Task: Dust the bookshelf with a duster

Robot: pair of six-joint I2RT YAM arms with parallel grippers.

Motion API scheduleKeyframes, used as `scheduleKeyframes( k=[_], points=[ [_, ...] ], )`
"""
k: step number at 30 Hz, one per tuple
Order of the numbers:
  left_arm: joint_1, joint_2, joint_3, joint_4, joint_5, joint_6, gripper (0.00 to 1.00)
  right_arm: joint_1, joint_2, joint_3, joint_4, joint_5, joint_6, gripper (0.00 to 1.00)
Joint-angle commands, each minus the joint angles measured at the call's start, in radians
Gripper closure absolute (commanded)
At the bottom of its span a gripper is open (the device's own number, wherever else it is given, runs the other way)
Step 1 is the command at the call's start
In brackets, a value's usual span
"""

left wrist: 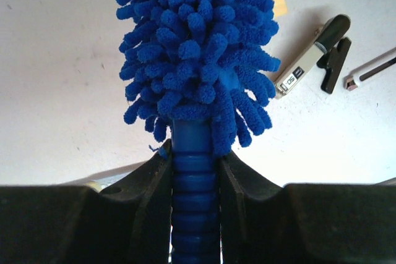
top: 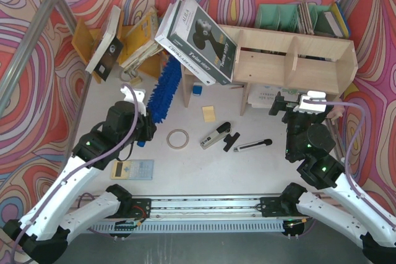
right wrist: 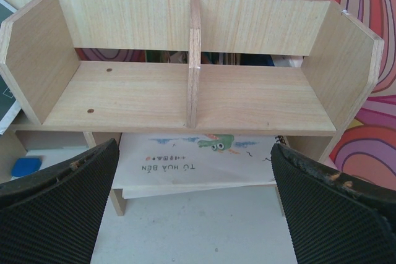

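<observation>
The left gripper (left wrist: 195, 165) is clenched on the ribbed blue handle of the duster (left wrist: 198, 41), a jaw tight against each side, and the fluffy head sticks straight out beyond the fingertips. From above, the duster (top: 164, 88) runs away from the left gripper (top: 146, 125) towards the far wall, tipped a little to the right. Its far end sits just beside the left end of the bookshelf (top: 266, 60), under the lower edge of a large tilted book (top: 198, 38) that leans across that end. The shelf stretches left to right along the back of the table, so the duster's length lies roughly crosswise to it, with nearly all of the shelf off to the right of the duster's tip. To my eye the next move turns on that: the left arm has to swing the head rightward and lift it onto the boards, and the leaning book stands in its way. The right gripper (top: 283, 104) is nearer the shelf, straight in front of its right half, but it is spread wide and holds nothing. Its wrist view looks between the parted right gripper (right wrist: 193, 153) into two bare compartments of the bookshelf (right wrist: 260, 97).
</observation>
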Motion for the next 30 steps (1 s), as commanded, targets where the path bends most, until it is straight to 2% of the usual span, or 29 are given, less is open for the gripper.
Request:
scheduleKeyframes(
  k=[1,9,12,19,30],
  points=[
    [0.004,-0.021,-0.091,0.089,0.023,-0.082,1.00,-0.006,-0.011,0.005,0.006,-0.004,0.001,0.01],
    [0.004,-0.023,-0.310,0.259,0.037,-0.260,1.00,-0.006,-0.023,0.006,0.001,-0.007,0.006,0.01],
    [0.004,-0.014,-0.356,0.324,0.037,-0.280,1.00,-0.005,-0.031,0.005,0.001,-0.008,0.007,0.01],
    [0.004,-0.006,-0.216,0.250,-0.008,-0.198,1.00,-0.005,-0.040,0.004,-0.006,-0.015,0.012,0.01],
    [0.004,-0.114,-0.047,0.218,-0.010,-0.103,1.00,-0.005,-0.044,0.001,-0.006,-0.018,0.014,0.01]
  ],
)
